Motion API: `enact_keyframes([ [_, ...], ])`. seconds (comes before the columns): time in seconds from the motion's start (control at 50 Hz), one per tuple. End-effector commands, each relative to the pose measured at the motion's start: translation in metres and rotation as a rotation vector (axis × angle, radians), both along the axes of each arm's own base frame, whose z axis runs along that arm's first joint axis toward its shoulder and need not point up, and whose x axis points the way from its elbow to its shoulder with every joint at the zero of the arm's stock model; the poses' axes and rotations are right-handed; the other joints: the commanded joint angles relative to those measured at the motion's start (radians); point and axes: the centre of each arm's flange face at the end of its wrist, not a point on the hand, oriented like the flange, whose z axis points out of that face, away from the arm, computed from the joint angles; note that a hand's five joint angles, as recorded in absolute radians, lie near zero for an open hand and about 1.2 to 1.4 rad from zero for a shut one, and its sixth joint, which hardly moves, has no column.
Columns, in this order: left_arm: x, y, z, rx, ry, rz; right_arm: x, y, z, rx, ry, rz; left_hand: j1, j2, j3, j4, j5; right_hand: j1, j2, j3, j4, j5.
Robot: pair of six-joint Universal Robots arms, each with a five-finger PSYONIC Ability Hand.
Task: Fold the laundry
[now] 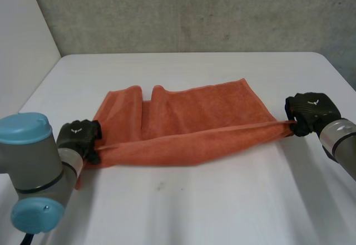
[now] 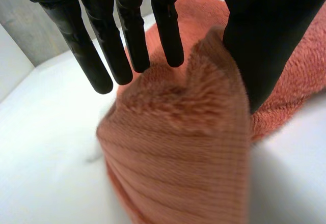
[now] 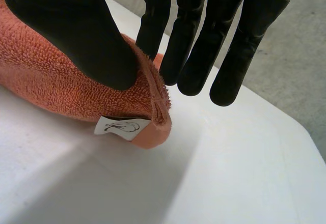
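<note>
Pinching the near corners of the orange towel (image 1: pixel 183 122) spread mid-frame, the left hand (image 1: pixel 78 136) at lower left and right hand (image 1: pixel 311 111) at mid right should rise together, keeping that edge taut toward the far edge.

Left hand (image 1: pixel 78 135) and right hand (image 1: pixel 311 110), wide apart, each pinch the towel (image 1: pixel 194 117) between thumb and fingers (image 2: pixel 130 30).
</note>
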Motion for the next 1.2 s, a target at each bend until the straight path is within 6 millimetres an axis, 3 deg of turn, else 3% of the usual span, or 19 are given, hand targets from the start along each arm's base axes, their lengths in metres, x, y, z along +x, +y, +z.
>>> enact_keyframes([
  [0.02,0.003,0.009,-0.001,0.014,-0.01,0.006,-0.002,-0.004,0.004,-0.012,0.003,-0.029,0.016,0.02,0.019,0.019,0.02,0.423,0.218,0.215,0.208,0.241],
  [0.34,0.013,0.004,-0.001,-0.002,-0.012,0.047,-0.009,-0.008,0.012,-0.038,0.007,-0.05,0.178,0.181,0.18,0.181,0.181,0.423,0.218,0.215,0.208,0.241],
  [0.44,0.021,0.002,0.009,-0.032,-0.011,0.089,-0.012,-0.007,0.015,-0.046,0.007,-0.06,0.457,0.46,0.459,0.459,0.46,0.423,0.218,0.215,0.208,0.241],
  [0.48,0.03,0.001,0.017,-0.054,-0.008,0.117,-0.018,-0.008,0.022,-0.064,0.016,-0.072,0.758,0.761,0.76,0.76,0.761,0.423,0.218,0.215,0.208,0.241],
  [0.6,0.037,0.001,0.038,-0.133,-0.055,0.117,-0.019,0.001,0.027,-0.025,0.04,-0.059,0.785,0.789,0.788,0.788,0.788,0.423,0.218,0.215,0.208,0.241],
  [0.66,0.038,0.001,0.062,-0.223,-0.117,0.1,-0.018,0.011,0.042,0.006,0.068,-0.04,0.785,0.789,0.788,0.788,0.788,0.423,0.218,0.215,0.208,0.241],
  [0.7,0.039,0.002,0.098,-0.347,-0.17,0.086,-0.018,0.018,0.074,-0.035,0.091,-0.034,0.785,0.789,0.788,0.788,0.788,0.423,0.218,0.215,0.208,0.241],
  [0.72,0.039,0.002,0.098,-0.347,-0.17,0.086,-0.018,0.018,0.074,-0.036,0.091,-0.034,0.785,0.789,0.788,0.788,0.788,0.423,0.218,0.215,0.208,0.241],
  [0.76,0.037,0.006,0.139,-0.481,-0.2,0.055,-0.017,0.026,0.118,-0.12,0.1,-0.033,0.785,0.789,0.788,0.788,0.788,0.423,0.218,0.215,0.208,0.241],
  [0.82,0.033,0.011,0.161,-0.546,-0.207,0.019,-0.017,0.032,0.143,-0.165,0.104,-0.032,0.785,0.789,0.788,0.788,0.788,0.423,0.218,0.215,0.208,0.241],
  [0.86,0.031,0.024,0.198,-0.628,-0.207,-0.029,-0.017,0.049,0.191,-0.237,0.128,-0.026,0.785,0.789,0.788,0.788,0.788,0.423,0.218,0.215,0.208,0.241],
  [0.88,0.031,0.024,0.198,-0.628,-0.207,-0.03,-0.017,0.049,0.191,-0.237,0.129,-0.026,0.785,0.789,0.788,0.788,0.788,0.423,0.218,0.215,0.208,0.241],
  [0.92,0.028,0.034,0.226,-0.655,-0.199,-0.077,-0.017,0.068,0.224,-0.256,0.173,-0.006,0.785,0.789,0.788,0.788,0.788,0.423,0.218,0.215,0.208,0.241],
  [0.96,0.027,0.037,0.232,-0.637,-0.203,-0.096,-0.017,0.075,0.23,-0.232,0.202,0.014,0.785,0.789,0.788,0.788,0.788,0.423,0.218,0.215,0.208,0.241],
  [1.04,0.028,0.041,0.235,-0.569,-0.214,-0.125,-0.015,0.082,0.228,-0.161,0.248,0.054,0.785,0.789,0.788,0.788,0.788,0.423,0.218,0.215,0.208,0.241],
  [1.08,0.027,0.032,0.217,-0.456,-0.229,-0.144,-0.016,0.071,0.203,-0.052,0.298,0.077,0.785,0.789,0.788,0.788,0.788,0.423,0.218,0.215,0.208,0.241],
  [1.1,0.027,0.032,0.217,-0.456,-0.229,-0.145,-0.016,0.071,0.202,-0.052,0.298,0.077,0.785,0.789,0.788,0.788,0.788,0.423,0.218,0.215,0.208,0.241],
  [1.14,0.028,0.014,0.189,-0.351,-0.257,-0.149,-0.014,0.061,0.173,0.048,0.328,0.11,0.785,0.789,0.788,0.788,0.788,0.423,0.218,0.215,0.208,0.241],
  [1.2,0.029,0.005,0.172,-0.293,-0.28,-0.156,-0.012,0.057,0.16,0.095,0.336,0.123,0.785,0.789,0.788,0.788,0.788,0.423,0.218,0.215,0.208,0.241],
])
